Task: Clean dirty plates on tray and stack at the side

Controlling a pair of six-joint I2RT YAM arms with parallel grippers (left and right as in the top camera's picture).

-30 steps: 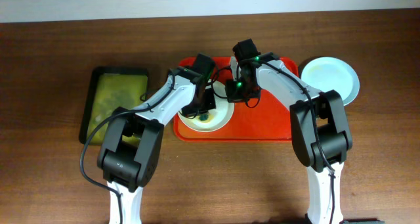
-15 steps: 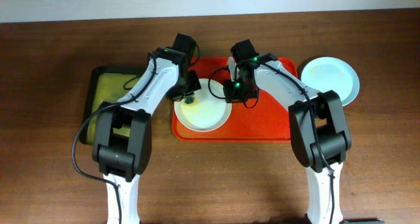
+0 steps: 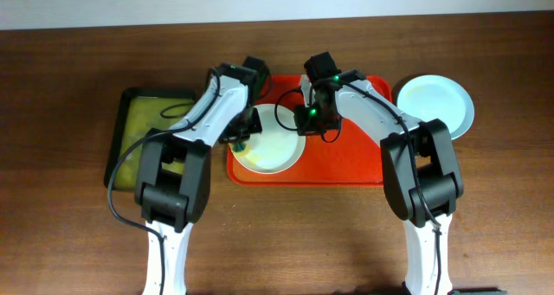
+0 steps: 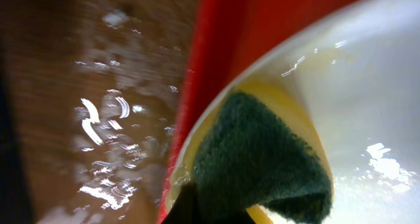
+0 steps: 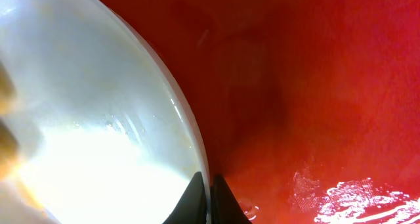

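From the overhead camera I see the red tray (image 3: pixel 346 163) in the middle of the table (image 3: pixel 69 226), and both arms reach onto its left half. A white plate (image 3: pixel 275 146) lies in the tray there, its left rim close against the tray's raised left edge. My left wrist camera shows a dark green sponge (image 4: pixel 262 163) with a yellow layer beneath it, pressed flat on the inside of that plate just by its rim. The left jaws are pinching the sponge from above, though only a dark sliver of them shows at the bottom of that view. Wet yellowish smears shine on the plate around the sponge. On my right wrist camera, the fingertips (image 5: pixel 194 195) are nearly pressed together, and the right jaws are nipping the plate's thin rim on its right side, over bare wet red tray. A second plate, the mint plate (image 3: pixel 435 105), sits on the table just beside the tray's far right corner. A black tray (image 3: pixel 130 113) of yellow-green liquid sits on the table left of the red one.
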